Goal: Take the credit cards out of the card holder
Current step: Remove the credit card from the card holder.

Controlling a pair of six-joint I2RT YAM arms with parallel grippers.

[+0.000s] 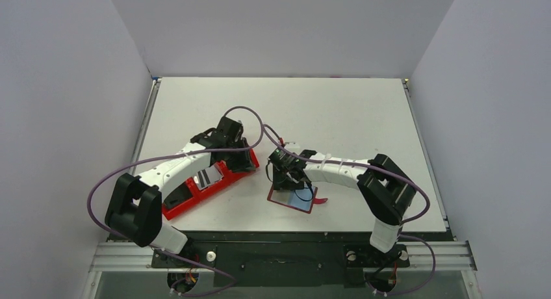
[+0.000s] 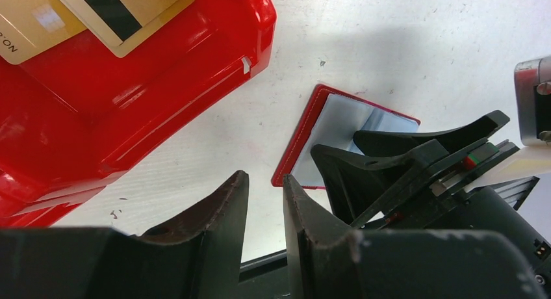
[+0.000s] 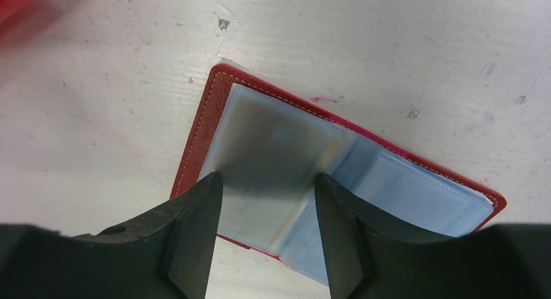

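Right gripper (image 3: pixel 266 182) fingers stand apart and grip nothing, straddling a sleeve page of the card holder (image 3: pixel 403 182), which lies open on the table (image 3: pixel 97 84). Left gripper (image 2: pixel 266 179) hangs nearly closed and empty beside the red tray (image 2: pixel 195 78), which holds credit cards (image 2: pixel 123 13). Step in hand is probably the search for any remaining card. The next move calls for pinching a card edge only, not the sleeve.

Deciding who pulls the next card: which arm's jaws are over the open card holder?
The right arm: its jaws stand wide apart above the card holder's pale sleeves. The left arm's jaws, narrowly parted, hang by the red tray.
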